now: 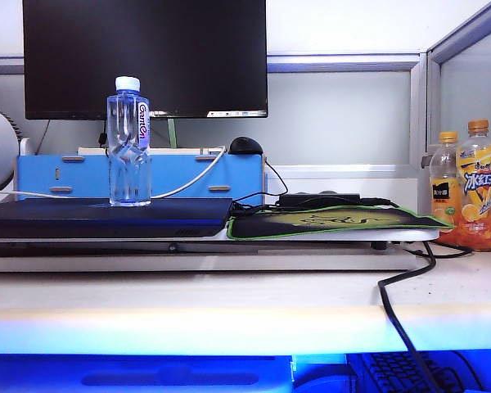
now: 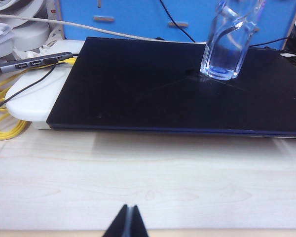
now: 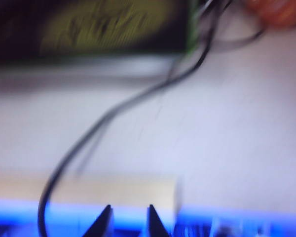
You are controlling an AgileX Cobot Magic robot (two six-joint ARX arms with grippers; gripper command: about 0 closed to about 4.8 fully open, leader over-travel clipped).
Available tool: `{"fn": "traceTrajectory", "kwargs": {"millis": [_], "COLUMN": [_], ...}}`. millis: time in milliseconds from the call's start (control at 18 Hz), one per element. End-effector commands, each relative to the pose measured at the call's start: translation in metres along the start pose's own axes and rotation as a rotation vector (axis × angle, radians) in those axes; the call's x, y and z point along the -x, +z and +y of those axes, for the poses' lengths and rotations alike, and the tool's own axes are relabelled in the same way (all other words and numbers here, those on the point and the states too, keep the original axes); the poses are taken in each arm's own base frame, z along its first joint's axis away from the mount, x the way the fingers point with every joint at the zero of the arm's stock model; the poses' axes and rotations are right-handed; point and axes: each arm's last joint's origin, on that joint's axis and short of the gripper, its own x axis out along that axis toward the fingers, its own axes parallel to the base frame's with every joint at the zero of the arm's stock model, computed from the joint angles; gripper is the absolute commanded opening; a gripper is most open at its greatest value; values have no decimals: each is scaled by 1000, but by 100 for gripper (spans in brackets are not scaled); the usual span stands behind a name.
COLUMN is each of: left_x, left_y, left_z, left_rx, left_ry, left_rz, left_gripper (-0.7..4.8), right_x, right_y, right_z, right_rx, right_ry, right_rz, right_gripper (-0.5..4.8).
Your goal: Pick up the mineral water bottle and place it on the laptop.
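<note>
While the right gripper is on the move, quick rundown:
bottle: mineral water bottle [image 1: 128, 141] upright on the laptop [image 1: 106, 217]
left gripper [image 2: 128, 223]: tips pressed together, empty, near desk edge
right gripper [image 3: 128, 220]: tips apart, empty, above the black cable [image 3: 113, 118]

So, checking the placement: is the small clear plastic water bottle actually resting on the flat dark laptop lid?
Touching. The left wrist view shows the bottle's base planted on the laptop lid.
</note>
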Motion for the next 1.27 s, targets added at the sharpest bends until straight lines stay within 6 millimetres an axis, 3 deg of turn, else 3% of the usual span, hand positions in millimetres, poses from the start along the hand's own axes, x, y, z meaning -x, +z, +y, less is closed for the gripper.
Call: {"fn": "traceTrajectory", "kwargs": {"millis": [55,388,665,1275], "left_x": [0,0,0,0], "left_y": [1,1,1,1], "left_z": [0,0,0,0], "left_rx": [-1,-1,-1,-1], "left_ry": [-3,-3,-3,-3], "left_rz": [-6,-8,-8,-8], "left_gripper": [-2,-2,-2,-2], "right_x": [5,7,8,8], "right_y": [8,19,23,25], "right_z": [-5,-9,-14,-28], "right_rx": [-51,-12,-14,-14], "right_ry": [43,165,153,-59], "right_rz": [-105,-195,-238,-265], "right_gripper": [102,102,102,103]}}
